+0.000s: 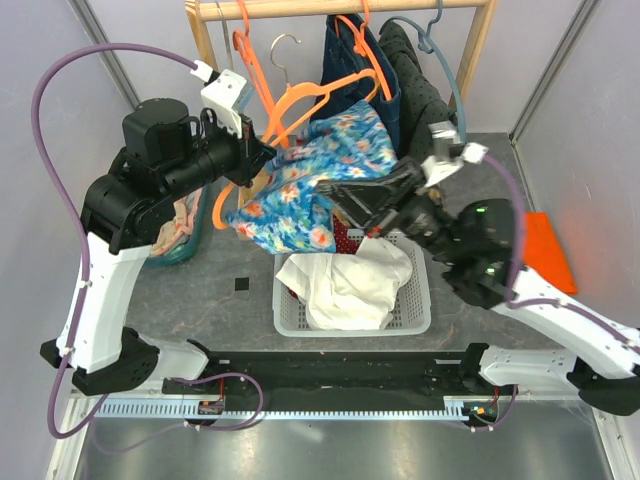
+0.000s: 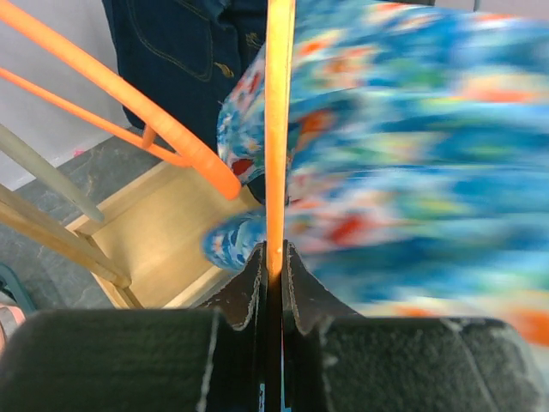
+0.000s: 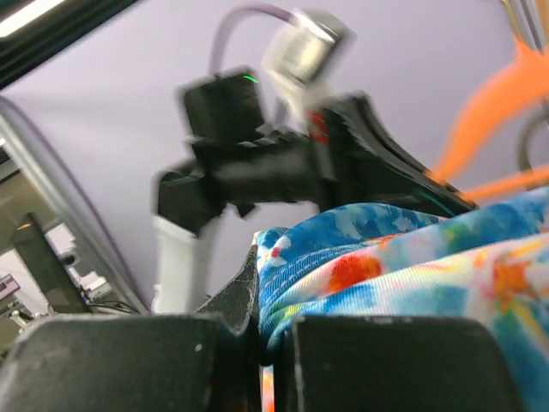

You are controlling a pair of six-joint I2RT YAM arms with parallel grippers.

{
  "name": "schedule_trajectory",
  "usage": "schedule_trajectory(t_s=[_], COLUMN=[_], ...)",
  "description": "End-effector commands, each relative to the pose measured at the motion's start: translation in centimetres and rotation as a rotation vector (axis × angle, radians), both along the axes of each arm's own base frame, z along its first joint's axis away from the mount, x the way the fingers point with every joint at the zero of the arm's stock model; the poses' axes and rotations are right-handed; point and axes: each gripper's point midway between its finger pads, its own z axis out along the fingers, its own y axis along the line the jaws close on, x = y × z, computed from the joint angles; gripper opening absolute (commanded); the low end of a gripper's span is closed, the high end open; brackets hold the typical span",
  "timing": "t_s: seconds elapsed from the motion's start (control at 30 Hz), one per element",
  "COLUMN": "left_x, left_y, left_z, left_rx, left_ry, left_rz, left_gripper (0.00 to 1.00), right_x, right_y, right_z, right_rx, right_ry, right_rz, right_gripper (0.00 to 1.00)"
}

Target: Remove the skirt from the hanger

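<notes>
Since the left pincer (image 2: 273, 257) is clamped on the thin bar of the orange hanger (image 2: 277, 112) and the right pincer (image 3: 257, 283) is closed on a fold of the skirt (image 1: 300, 195), the floral cloth hangs stretched between the two arms, in the air just above the basket (image 1: 418, 300) and in front of the rack (image 1: 340, 8). My main worry is the right grip: it seems to hold only a narrow pinch of soft fabric, so a hard pull could let it slide out. A pull across the bar, not along it, would likely twist the hanger in the left jaws or jam the waistband on the hanger's end. How the skirt is fastened to the hanger I cannot tell, as the left wrist view is blurred there. Behind, room is tight: spare hangers (image 1: 248, 55) and a denim garment (image 1: 355, 70) hang near, and a sweep backward could hook them. The left arm is near the wall, and a teal bin (image 1: 185, 250) stands below it. The open room lies toward the near edge and to the right, over the basket with its white cloth (image 1: 350, 285), so drawing the skirt that way looks safest.
</notes>
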Motion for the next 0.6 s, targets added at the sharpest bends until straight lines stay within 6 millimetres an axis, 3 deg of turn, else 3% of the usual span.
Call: schedule_trajectory(t_s=[0.0, 0.07, 0.27, 0.57], left_x=[2.8, 3.6, 5.1, 6.3], left_y=[1.5, 1.4, 2.0, 2.2], left_z=[4.1, 4.1, 3.7, 3.3], left_rx=[-0.075, -0.068, -0.046, -0.032], left_ry=[-0.127, -0.129, -0.132, -0.130], left_rz=[0.156, 0.177, 0.246, 0.290], left_gripper=[0.02, 0.02, 0.02, 0.02], right_x=[-5.7, -6.8, -7.4, -5.2], right_y=[-6.1, -8.0, -11.0, -9.2], right_z=[9.1, 11.3, 12.5, 10.1], right_rx=[0.079, 0.097, 0.076, -0.033], right_ry=[-0.232, -0.283, -0.309, -0.267], right_rz=[-0.039, -0.060, -0.128, -0.180], right_gripper=[0.00, 0.00, 0.00, 0.00])
